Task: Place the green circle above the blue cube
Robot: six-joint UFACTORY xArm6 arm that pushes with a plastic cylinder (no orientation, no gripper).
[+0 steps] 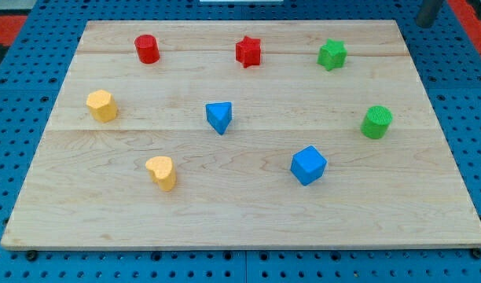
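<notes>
Rod (430,12) top-right, tip indistinct

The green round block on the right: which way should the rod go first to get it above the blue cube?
Probably down and round to the view's right side of the green cylinder block, since my tip sits off the wooden board at the top right. The blue cube block lies lower left of the cylinder, so a leftward push should follow.

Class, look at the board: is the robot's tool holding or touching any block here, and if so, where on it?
Nothing is held. My tip sits off the board at the view's top right, apart from every block; the green circle and blue cube lie untouched.
</notes>
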